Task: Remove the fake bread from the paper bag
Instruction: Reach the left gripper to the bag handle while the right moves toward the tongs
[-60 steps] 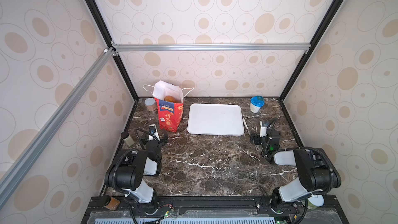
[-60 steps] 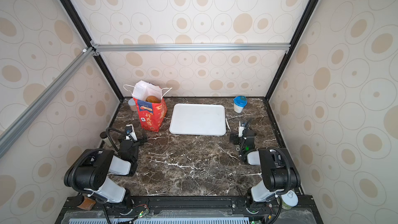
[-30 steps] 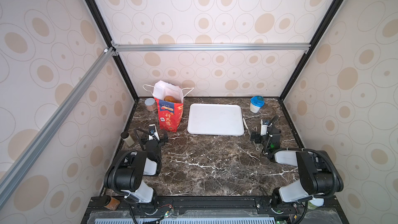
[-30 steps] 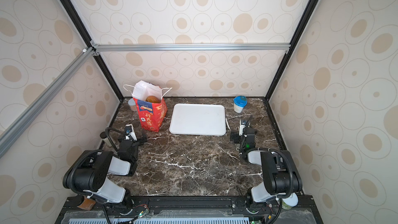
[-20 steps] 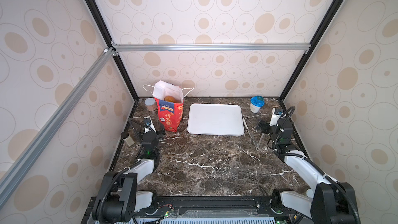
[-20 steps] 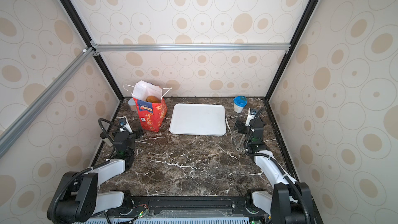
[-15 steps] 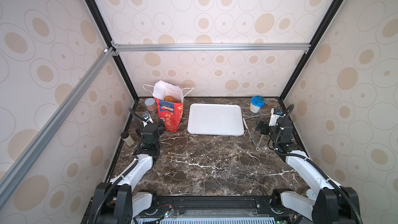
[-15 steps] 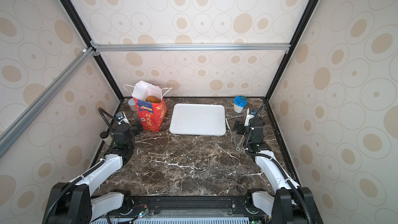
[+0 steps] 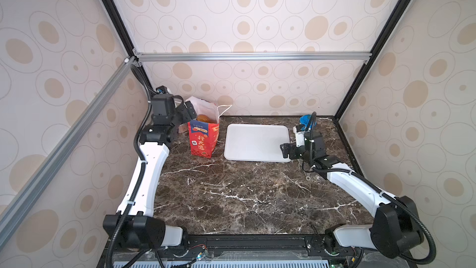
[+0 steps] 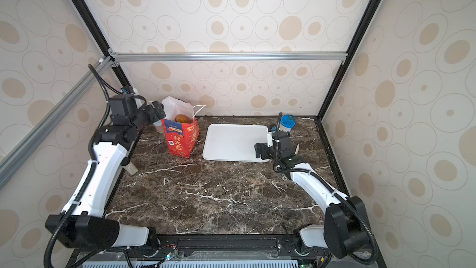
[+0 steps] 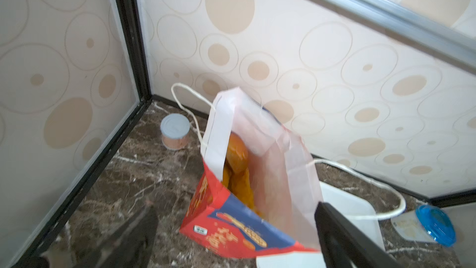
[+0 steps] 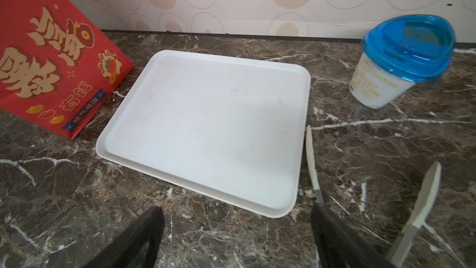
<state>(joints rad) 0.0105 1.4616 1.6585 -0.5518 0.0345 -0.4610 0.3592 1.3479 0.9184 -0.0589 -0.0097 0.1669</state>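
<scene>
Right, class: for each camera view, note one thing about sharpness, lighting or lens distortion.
Left wrist view: the left gripper is blurred dark at the edge, and the print on the paper bag is soft. Right wrist view: the right gripper is smeared too, the white tray crisp, the blue-lidded tub stretched. Both top views: even light, faint shadows, frame posts splaying outward.

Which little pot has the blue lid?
The white cup in the back right corner, beside the white tray, has the blue lid. The small can by the red paper bag has a grey lid instead.
</scene>
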